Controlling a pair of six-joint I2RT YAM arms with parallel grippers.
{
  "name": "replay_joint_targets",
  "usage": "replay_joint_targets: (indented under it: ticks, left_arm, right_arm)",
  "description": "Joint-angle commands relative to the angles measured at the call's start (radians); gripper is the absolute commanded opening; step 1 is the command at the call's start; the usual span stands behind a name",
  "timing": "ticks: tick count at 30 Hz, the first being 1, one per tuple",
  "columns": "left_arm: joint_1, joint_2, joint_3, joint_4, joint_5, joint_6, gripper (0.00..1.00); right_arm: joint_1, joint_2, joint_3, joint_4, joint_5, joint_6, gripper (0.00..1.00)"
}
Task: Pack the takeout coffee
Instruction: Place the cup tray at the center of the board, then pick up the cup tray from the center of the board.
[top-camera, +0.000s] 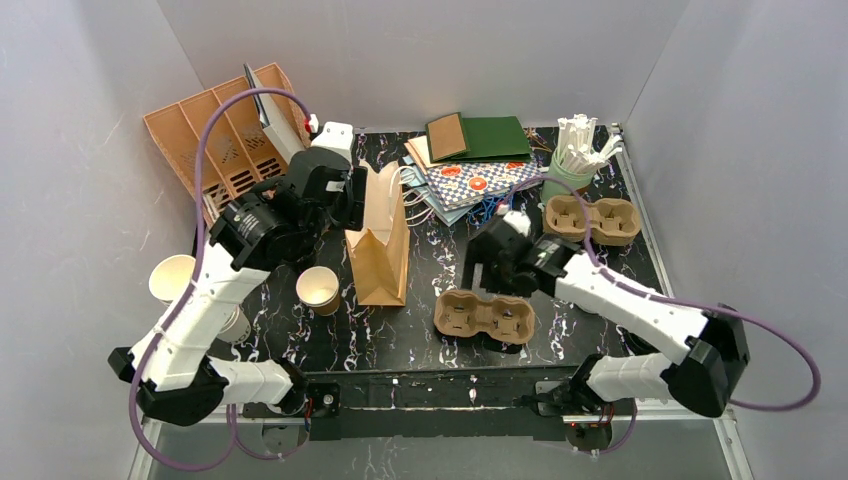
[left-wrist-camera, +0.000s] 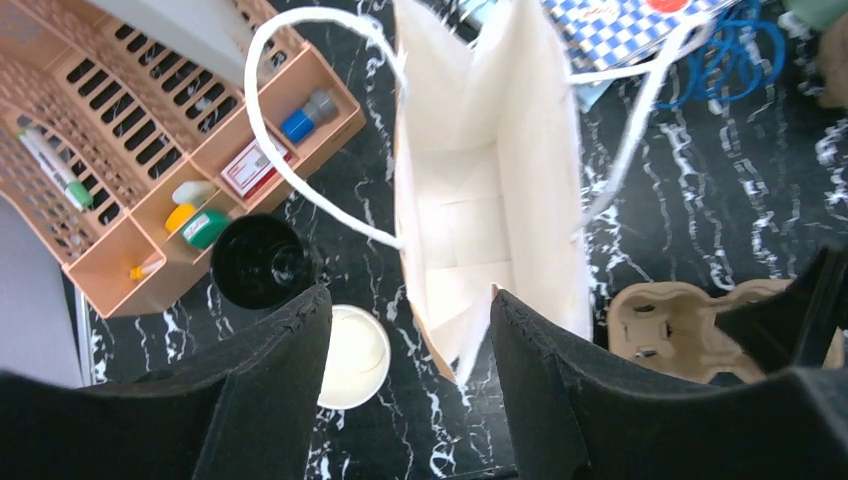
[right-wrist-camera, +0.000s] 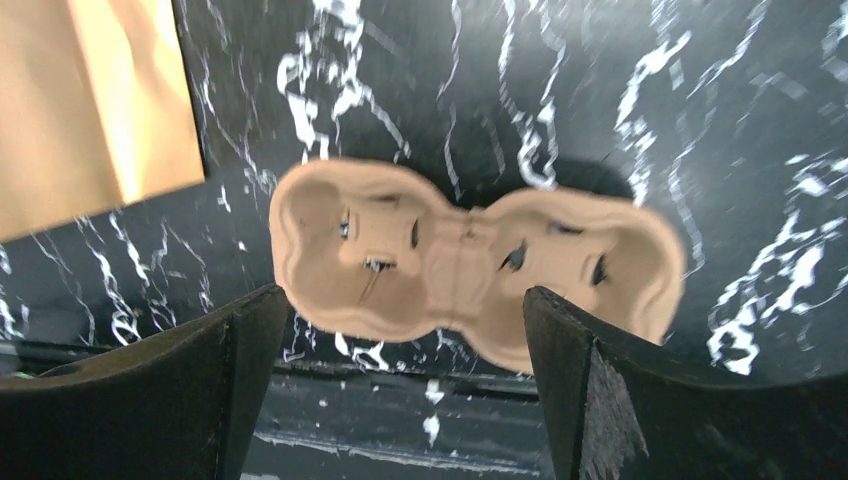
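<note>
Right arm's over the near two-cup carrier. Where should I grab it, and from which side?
Come straight down with the right gripper: the carrier lies flat, wells up. Pinch the narrow waist between its two wells, probably turning the wrist so the jaws cross its short width.

Two carriers (top-camera: 483, 316), one bag (top-camera: 380, 250), perhaps three cups (top-camera: 318, 288).

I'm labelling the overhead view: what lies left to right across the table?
Small tan paper cup, brown paper bag, near tan pulp two-cup carrier, far tan pulp two-cup carrier.
</note>
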Motion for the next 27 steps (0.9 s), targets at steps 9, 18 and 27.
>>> replay_joint_targets:
  ticks: [9, 18, 27]
  left_arm:
    - [0.145, -0.022, -0.165, 0.115, 0.123, 0.018, 0.58]
    - [0.175, -0.011, -0.213, 0.177, 0.200, 0.025, 0.60]
    - [0.189, -0.008, -0.254, 0.206, 0.199, 0.037, 0.65]
  right_arm:
    - [0.295, 0.277, 0.060, -0.295, 0.244, 0.568, 0.83]
    - [0.296, 0.234, -0.098, -0.110, 0.251, 0.487, 0.79]
    - [0.213, 0.226, -0.135, 0.089, 0.191, 0.258, 0.72]
